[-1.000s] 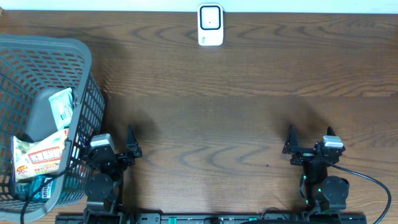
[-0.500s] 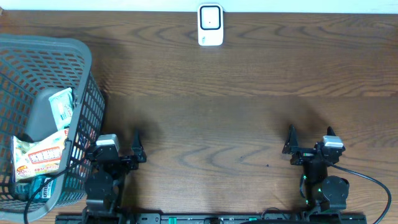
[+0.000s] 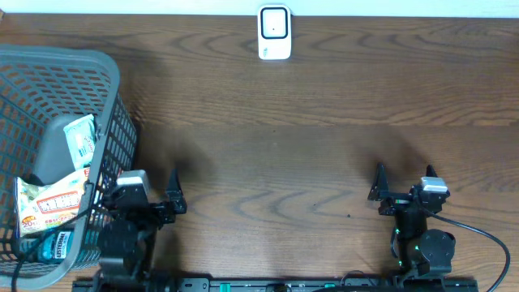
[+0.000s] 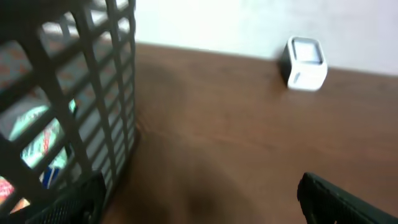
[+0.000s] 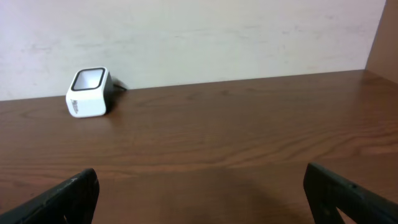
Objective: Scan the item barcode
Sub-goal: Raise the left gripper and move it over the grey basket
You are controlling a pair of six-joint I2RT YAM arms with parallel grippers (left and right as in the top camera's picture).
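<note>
Rearward, a white scanner (image 3: pixel 274 32) stands where wooden table (image 3: pixel 324 97) meets wall (image 5: pixel 217 31).

A mock shop checkout: a white barcode scanner (image 3: pixel 274 32) stands on a wooden table (image 3: pixel 284 146), well ahead of the right gripper (image 3: pixel 404 188), against a bare pale wall (image 5: pixel 217 37). A grey shopping basket (image 3: pixel 49 58) of packaged goods (image 3: pixel 50 203) sits just left of the left gripper (image 3: pixel 139 195).

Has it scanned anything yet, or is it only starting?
Nothing looks done: the printed packets lie in the grey plastic mesh basket, far from the small white scanner. In hand: nothing; left gripper and right gripper are open, empty. Remaining: picking one, scanning it.
</note>
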